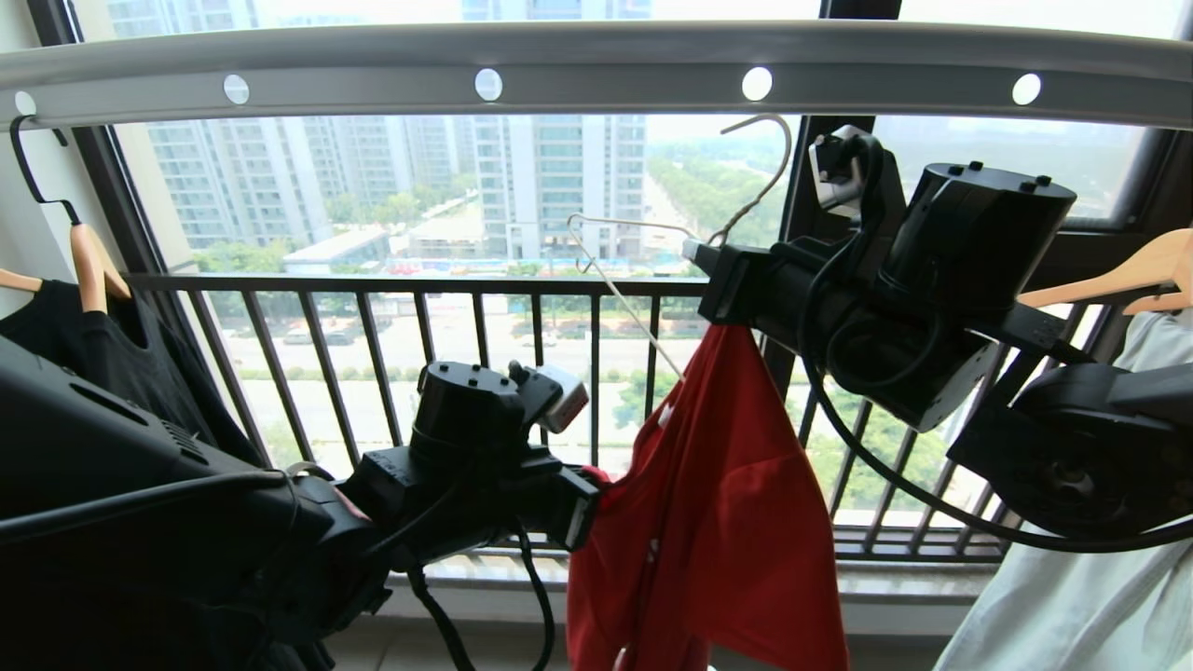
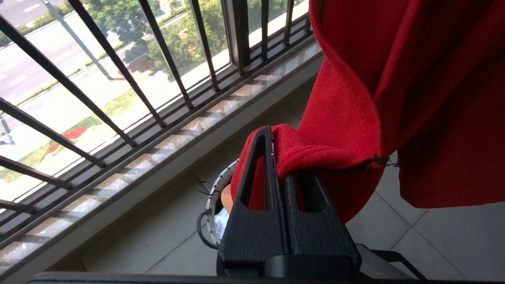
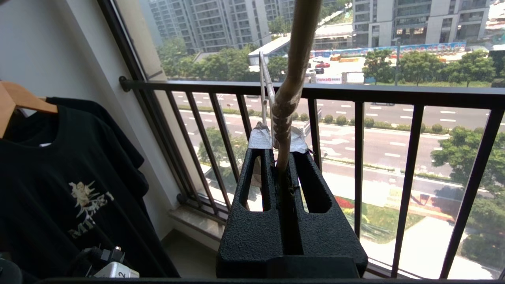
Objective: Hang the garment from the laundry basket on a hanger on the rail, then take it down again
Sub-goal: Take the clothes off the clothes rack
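Right gripper (image 1: pixel 722 270) clamps the hanger (image 1: pixel 643 280) at its twisted neck, hook just under the rail (image 1: pixel 596 70), tip not yet over it. Below the rail, the garment (image 1: pixel 718 522) dangles, left gripper (image 2: pixel 282 157) pinching its hem.

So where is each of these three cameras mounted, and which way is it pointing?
Head view: on the robot's head, facing the window; shows the rail, both arms, red T-shirt.
Left wrist view: behind the left gripper, looking down at floor and laundry basket; fingers pinch the shirt.
Right wrist view: behind the right gripper, facing the street; clamps the hanger.
Shared: the black window railing.
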Robot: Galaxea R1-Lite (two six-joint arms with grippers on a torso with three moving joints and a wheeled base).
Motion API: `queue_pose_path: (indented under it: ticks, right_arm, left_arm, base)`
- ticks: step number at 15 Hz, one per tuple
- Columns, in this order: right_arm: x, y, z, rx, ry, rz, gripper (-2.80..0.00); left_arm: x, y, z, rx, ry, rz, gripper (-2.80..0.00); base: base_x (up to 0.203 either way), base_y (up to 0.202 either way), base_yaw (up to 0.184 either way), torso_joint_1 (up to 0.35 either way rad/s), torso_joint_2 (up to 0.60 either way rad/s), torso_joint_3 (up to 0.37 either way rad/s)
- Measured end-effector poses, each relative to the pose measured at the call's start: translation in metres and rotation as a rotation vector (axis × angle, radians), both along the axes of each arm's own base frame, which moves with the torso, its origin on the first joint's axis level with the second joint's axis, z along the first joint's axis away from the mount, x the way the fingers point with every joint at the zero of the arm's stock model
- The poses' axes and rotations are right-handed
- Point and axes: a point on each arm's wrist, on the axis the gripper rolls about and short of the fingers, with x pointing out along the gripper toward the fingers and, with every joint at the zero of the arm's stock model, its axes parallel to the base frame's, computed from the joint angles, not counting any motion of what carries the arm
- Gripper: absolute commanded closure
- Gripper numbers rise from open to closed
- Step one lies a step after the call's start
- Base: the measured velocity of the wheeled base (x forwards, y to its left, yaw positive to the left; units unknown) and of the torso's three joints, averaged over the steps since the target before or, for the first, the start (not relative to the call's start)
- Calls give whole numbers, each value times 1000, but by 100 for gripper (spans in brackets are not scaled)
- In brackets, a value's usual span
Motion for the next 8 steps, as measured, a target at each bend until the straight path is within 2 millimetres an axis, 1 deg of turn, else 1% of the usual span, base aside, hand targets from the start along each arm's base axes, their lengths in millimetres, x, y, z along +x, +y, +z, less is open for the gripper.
queue_pose_path:
  ticks: [1,3,5,7,8]
  right_arm:
    - [1,-1,0,1,-1,-5,0]
    - [3,-2,1,3,-3,-12,0]
    - [7,-2,2,11,-6,-47,0]
    - [9,-2,2,12,-5,-59,0]
    - [10,-2,2,13,-6,-60,0]
  left_arm:
    - [-6,3,-4,18,6,-59,0]
    - [-21,9,-5,5,28,-188,0]
    - [-35,10,-6,3,42,-285,0]
    - [-42,4,-12,22,49,-317,0]
    - [-39,1,-12,21,46,-301,0]
  base:
    - [0,0,0,0,0,0]
    - [0,0,0,0,0,0]
    - [0,0,0,0,0,0]
    - [0,0,0,0,0,0]
    - [0,0,0,0,0,0]
